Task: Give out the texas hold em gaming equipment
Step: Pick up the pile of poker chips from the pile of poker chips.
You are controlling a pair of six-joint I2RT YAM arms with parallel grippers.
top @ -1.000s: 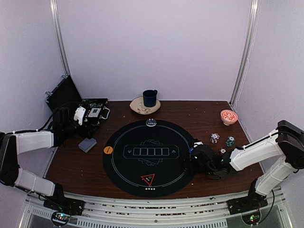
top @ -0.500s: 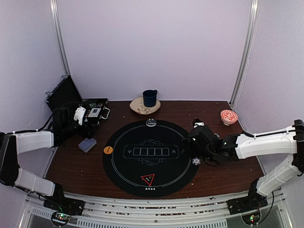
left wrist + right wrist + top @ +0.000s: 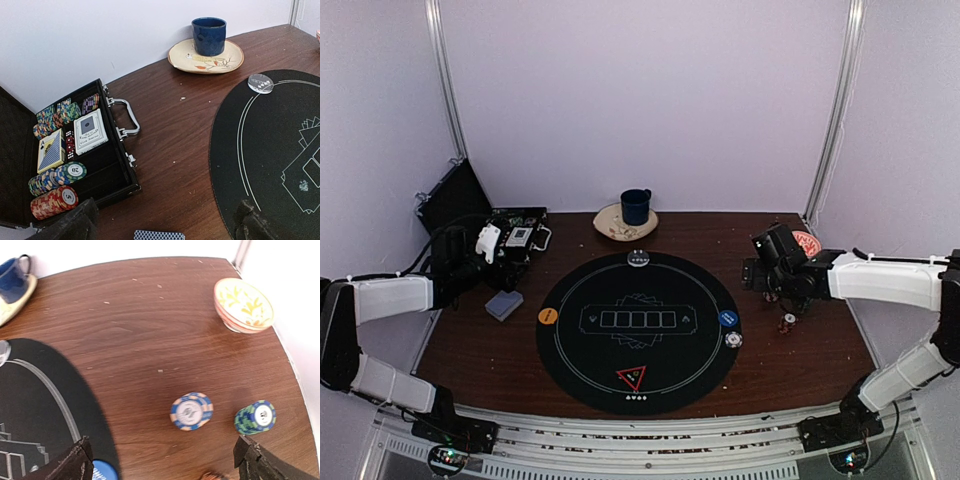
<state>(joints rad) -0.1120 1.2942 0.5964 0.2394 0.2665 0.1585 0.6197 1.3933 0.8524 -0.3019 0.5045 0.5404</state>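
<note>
Judging from their look, the small striped round poker chips are expected to be light, hard and stiff, with smooth faces that slide on one another. A stack is best taken across its width, low on the striped rim, so that no chip is spilled. Two short stacks, a blue-and-orange striped chip stack [image 3: 191,411] and a green-and-blue striped chip stack [image 3: 255,417], are seen standing near each other but apart on the brown wooden table [image 3: 150,330], close to its right edge. Each has a pale printed centre. The right pincer [image 3: 164,452] hangs over them, spread wide and holding nothing.

A blue button disc [image 3: 728,318] and a white button disc [image 3: 734,339] are laid on the right rim of the round black felt mat [image 3: 580,360]. An orange button disc [image 3: 548,316] is on its left rim and a red-edged black triangle marker [image 3: 631,378] at its near side. The grey-blue-backed deck of playing cards [image 3: 504,305], thin and likely slippery, lies toward the left edge and would be gripped across its narrow sides. The left pincer [image 3: 165,215], near it, is likewise spread wide and empty.
</note>
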